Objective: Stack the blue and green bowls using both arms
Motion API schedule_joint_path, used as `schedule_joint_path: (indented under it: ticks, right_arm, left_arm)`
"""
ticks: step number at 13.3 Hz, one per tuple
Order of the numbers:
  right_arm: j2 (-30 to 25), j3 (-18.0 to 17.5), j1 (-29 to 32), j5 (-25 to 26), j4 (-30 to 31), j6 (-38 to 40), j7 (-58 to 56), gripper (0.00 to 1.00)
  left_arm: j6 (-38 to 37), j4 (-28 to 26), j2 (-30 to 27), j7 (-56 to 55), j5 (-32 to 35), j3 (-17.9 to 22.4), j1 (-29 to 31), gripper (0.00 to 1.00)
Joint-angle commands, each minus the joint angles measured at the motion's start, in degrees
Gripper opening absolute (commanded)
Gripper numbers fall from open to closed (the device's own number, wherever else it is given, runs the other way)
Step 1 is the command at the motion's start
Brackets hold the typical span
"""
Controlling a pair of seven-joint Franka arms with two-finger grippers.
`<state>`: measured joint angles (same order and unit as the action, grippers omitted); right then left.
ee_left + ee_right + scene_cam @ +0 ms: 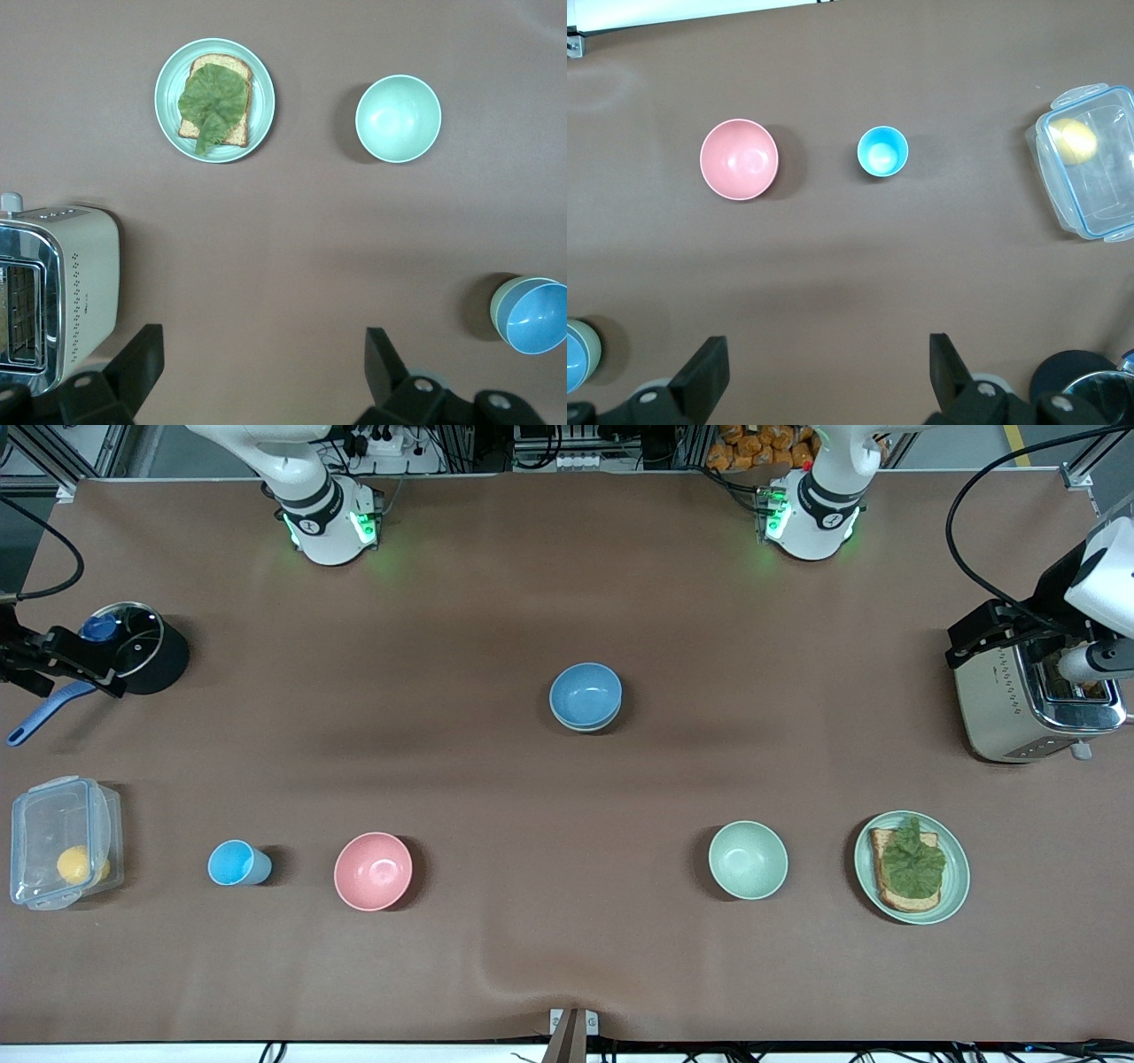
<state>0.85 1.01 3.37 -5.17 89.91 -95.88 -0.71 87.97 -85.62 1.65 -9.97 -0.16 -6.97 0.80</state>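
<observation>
Your blue bowl (pixel 586 694) sits nested in the green bowl (pixel 499 306) at mid-table, while your left gripper (pixel 264 372) over the toaster (pixel 1032 700) and right gripper (pixel 829 372) beside the lidded pot (pixel 142 646) both hang wide open, empty.

My left gripper (pixel 257 372) hangs open over the toaster (pixel 1036 700), my right gripper (pixel 824 376) over the pot (pixel 142 646); between them the blue bowl (pixel 585 693) sits nested in the green bowl (pixel 585 724).

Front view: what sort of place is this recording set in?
Probably a lab bench staged as a kitchen: a brown-covered table holds a steel toaster, a lidded black pot and toast on a green plate, with cables and aluminium framing along its edge.
</observation>
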Motion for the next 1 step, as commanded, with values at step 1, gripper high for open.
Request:
schedule_joint_path:
  ticks: [1]
  right_arm:
    - [0.03, -1.36, 1.02, 1.39, 0.0, -0.27, -0.17, 1.0]
  left_arm:
    - [-0.96, -0.51, -1.12, 1.45, 1.21, 0.2, -0.18, 1.0]
